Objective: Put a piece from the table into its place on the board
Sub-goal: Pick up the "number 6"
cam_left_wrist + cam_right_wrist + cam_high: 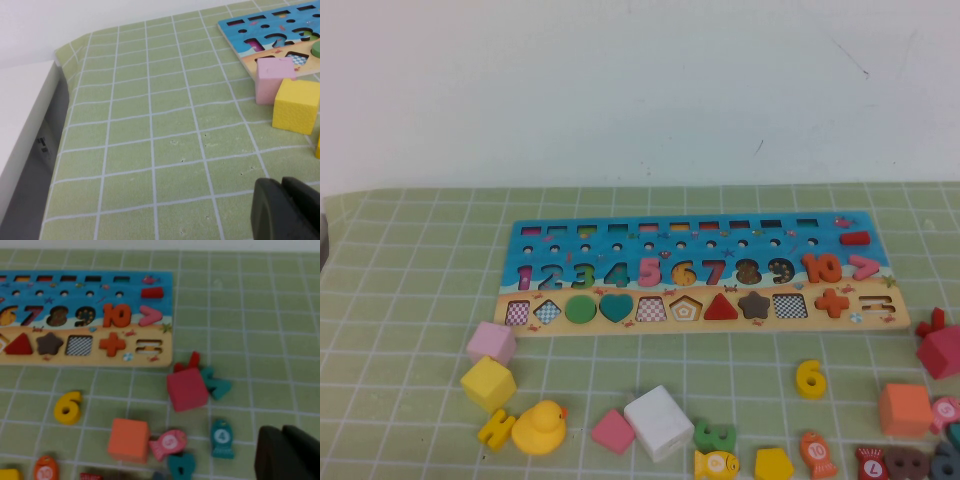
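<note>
Lying flat on the table [410, 300], the yellow 6 [810, 379] has its long axis running toward the board [700, 262], just below the plus. Right gripper [292, 450] is closed and empty nearby; left gripper [287, 207] looks pinched shut too, holding nothing.

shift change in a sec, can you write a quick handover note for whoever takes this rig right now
Left gripper: parked low over the mat on the robot's left, fingers together, holding nothing.
Right gripper: fingers shut, empty, hanging over the table's right side near the loose blocks.
Yellow 6: lying flat on the table, in front of the board, toward its right half, untouched.
Its recess: empty, between the pink 5 and the red 7.
Done: nothing yet.
Left: open the right gripper, pick up the 6, carry it to the recess and press it in. The right arm looks nearer to it.
</note>
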`<state>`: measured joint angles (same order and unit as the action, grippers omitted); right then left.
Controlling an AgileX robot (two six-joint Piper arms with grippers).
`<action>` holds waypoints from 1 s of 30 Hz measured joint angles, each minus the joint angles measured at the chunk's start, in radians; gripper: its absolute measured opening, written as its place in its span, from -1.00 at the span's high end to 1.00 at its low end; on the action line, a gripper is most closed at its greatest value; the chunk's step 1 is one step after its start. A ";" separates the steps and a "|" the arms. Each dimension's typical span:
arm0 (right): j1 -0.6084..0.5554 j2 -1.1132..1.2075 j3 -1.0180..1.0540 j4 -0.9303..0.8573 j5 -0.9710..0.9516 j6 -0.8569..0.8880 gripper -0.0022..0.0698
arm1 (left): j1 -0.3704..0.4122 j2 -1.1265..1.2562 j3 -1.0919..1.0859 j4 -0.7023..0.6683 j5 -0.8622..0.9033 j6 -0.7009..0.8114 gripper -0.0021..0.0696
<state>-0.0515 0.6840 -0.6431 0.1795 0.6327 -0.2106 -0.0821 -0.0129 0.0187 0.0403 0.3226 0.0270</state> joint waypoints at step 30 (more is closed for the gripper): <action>0.462 1.025 -0.555 0.061 0.108 0.166 -0.16 | 0.002 0.000 0.000 0.000 0.000 -0.001 0.95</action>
<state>0.4103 1.7094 -1.1980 0.2410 0.7408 -0.0445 -0.0806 -0.0129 0.0187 0.0403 0.3226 0.0256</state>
